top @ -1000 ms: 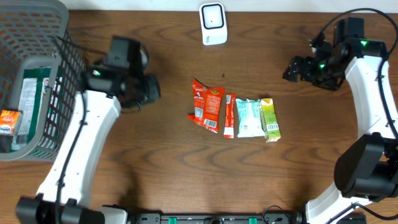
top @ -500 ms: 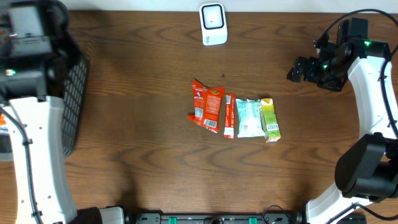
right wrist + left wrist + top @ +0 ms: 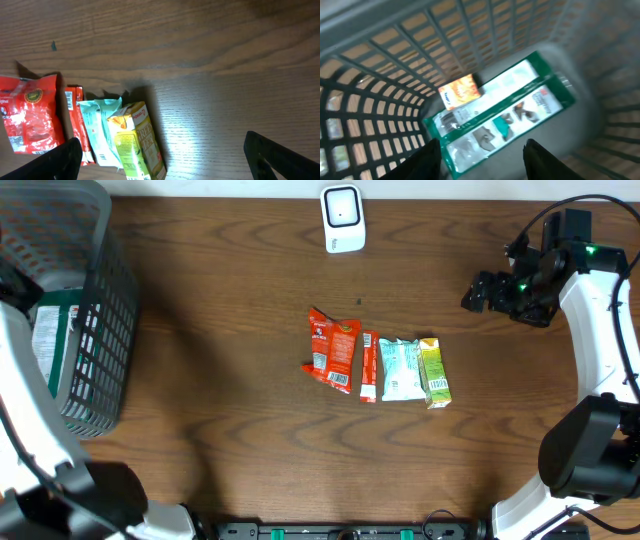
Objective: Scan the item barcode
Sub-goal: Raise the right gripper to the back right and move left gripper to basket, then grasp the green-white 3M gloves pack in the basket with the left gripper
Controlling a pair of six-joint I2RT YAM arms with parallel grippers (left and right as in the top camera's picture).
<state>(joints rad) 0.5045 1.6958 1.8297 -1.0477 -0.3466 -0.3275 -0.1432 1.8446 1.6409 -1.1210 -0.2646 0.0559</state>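
In the middle of the overhead frame, on the brown worktop [image 3: 230, 380], a row of four items side by side: red pouch [image 3: 332, 350], thin red stick [image 3: 368, 366], pale blue packet [image 3: 401, 369], green-yellow carton [image 3: 434, 372] (print too small to read). At top centre, well apart from the row, a white scanner [image 3: 343, 218]. At upper left, a grey basket [image 3: 100, 310]. Inside it, through the left wrist camera, a green packet [image 3: 505, 115] lying flat, with a small orange box [image 3: 461, 91] against its upper left edge. Above these, the left end effector [image 3: 482, 160], fingers apart, gripping nothing. At upper right of the overhead frame, the right end effector [image 3: 478, 292], spread wide and empty, up and right of the row.
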